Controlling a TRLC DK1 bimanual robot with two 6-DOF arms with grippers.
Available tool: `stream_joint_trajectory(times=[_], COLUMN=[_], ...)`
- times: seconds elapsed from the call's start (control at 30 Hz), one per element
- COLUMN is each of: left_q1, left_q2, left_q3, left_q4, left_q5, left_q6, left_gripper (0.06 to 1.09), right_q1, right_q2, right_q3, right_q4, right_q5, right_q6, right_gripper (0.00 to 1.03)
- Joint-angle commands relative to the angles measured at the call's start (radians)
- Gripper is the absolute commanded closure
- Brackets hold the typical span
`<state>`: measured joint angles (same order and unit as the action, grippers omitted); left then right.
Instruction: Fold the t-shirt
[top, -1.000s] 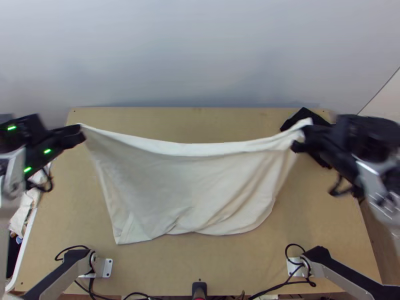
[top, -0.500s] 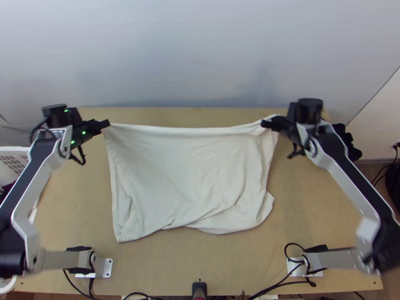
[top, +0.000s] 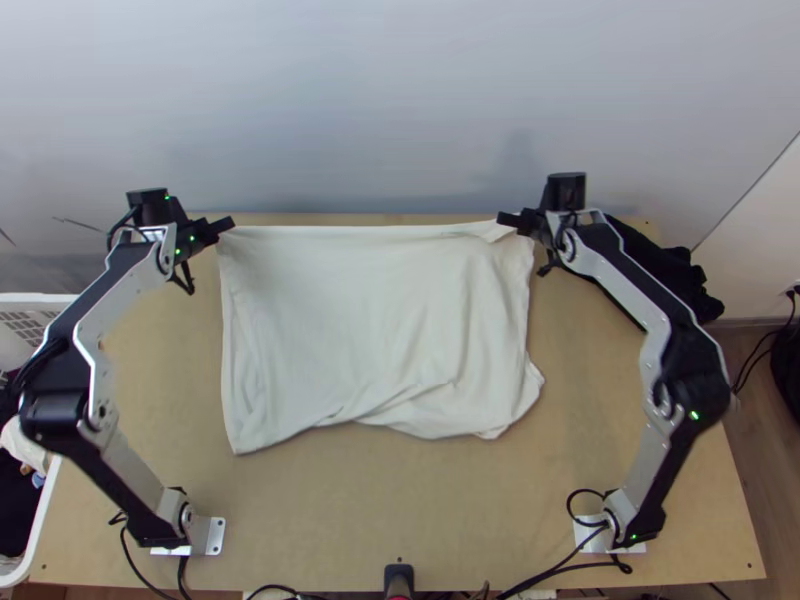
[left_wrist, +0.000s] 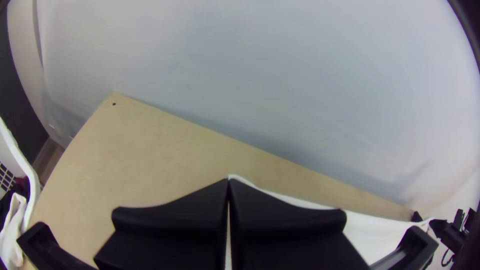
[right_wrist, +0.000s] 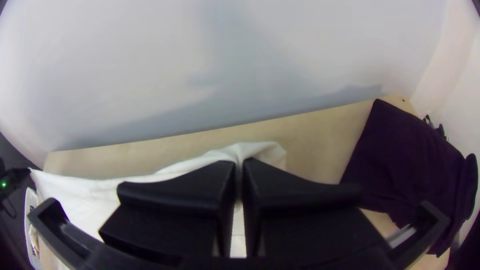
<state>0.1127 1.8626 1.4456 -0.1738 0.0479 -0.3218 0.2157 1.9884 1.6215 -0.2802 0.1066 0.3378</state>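
cream cloth t-shirt (top: 370, 330): it lies broad across the middle of the light wooden bench (top: 400, 510), its far edge drawn out nearly straight between the two arms.

left gripper (left_wrist: 229, 182): black fingers together, clamped on the shirt's far left corner.

right gripper (right_wrist: 240, 162): fingers clamped on the far edge near its right end, with a little flap of cloth folded over and poking out beyond them.

near edge: uneven, i notice, with a pointed corner at the left, a shallow rise in the middle and soft rucks toward the right, where a bit of cloth juts out sideways.

step in hand: looks to me like the spreading-out, before any proper fold; the top side is fairly smooth, the near side much less so.

next move: i'd say set the far edge down flat, keeping both sides level, then let go and tidy that rumpled near right part before folding.

what could go wrong: letting go of one side first might skew the edge, and the bunched bit at the right may leave a crease.

off to the right: a dark purple cloth (right_wrist: 405, 160) lies at the bench's far corner, well apart from the shirt's near edge.
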Motion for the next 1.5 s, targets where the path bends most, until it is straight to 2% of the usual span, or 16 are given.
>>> stream_joint_trajectory(times=[0.0,0.13,0.17,0.2,0.23,0.33,0.4,0.43,0.5,0.6,0.7,0.93,1.13,1.23,1.47], left_q1=[-0.004,-0.015,-0.018,-0.021,-0.024,-0.036,-0.042,-0.045,-0.047,-0.047,-0.047,-0.068,-0.146,-0.177,-0.249], left_q2=[0.167,0.218,0.219,0.221,0.218,0.188,0.162,0.147,0.11,0.044,-0.046,-0.407,-0.688,-0.773,-0.855], left_q3=[0.122,0.147,0.15,0.15,0.15,0.148,0.148,0.15,0.16,0.174,0.141,-0.218,-0.415,-0.468,-0.556], left_q4=[0.019,0.023,0.023,0.023,0.02,-0.007,-0.043,-0.064,-0.127,-0.24,-0.342,-0.385,-0.566,-0.641,-0.705], left_q5=[-0.014,-0.014,-0.014,-0.014,-0.014,-0.013,-0.013,-0.013,-0.011,-0.01,0.0,0.107,0.116,0.118,0.118], left_q6=[0.001,0.001,0.006,0.007,0.006,0.006,0.006,0.006,0.003,0.003,0.006,0.05,0.148,0.167,0.152], left_gripper=[1.05,1.04,0.99,0.88,0.77,0.5,0.32,0.25,0.16,0.16,0.16,0.16,0.16,0.16,0.16], right_q1=[0.002,0.008,0.013,0.017,0.024,0.031,0.034,0.034,0.036,0.04,0.042,0.065,0.059,0.06,0.079], right_q2=[0.185,0.245,0.253,0.257,0.259,0.259,0.259,0.256,0.231,0.161,0.061,-0.23,-0.451,-0.519,-0.744], right_q3=[0.152,0.202,0.212,0.215,0.215,0.224,0.242,0.256,0.261,0.235,0.178,-0.06,-0.23,-0.262,-0.405], right_q4=[-0.013,-0.033,-0.034,-0.036,-0.037,-0.071,-0.126,-0.162,-0.212,-0.246,-0.26,-0.26,-0.298,-0.39,-0.453], right_q5=[0.044,0.056,0.064,0.065,0.068,0.07,0.07,0.065,0.047,0.035,0.021,0.016,0.016,0.019,0.018], right_q6=[0.035,0.04,0.04,0.04,0.04,0.041,0.052,0.052,0.053,0.063,0.079,0.092,0.092,0.058,0.063], right_gripper=[1.0,1.0,1.0,0.93,0.76,0.36,0.18,0.13,0.12,0.06,0.06,0.04,0.05,0.05,0.05])
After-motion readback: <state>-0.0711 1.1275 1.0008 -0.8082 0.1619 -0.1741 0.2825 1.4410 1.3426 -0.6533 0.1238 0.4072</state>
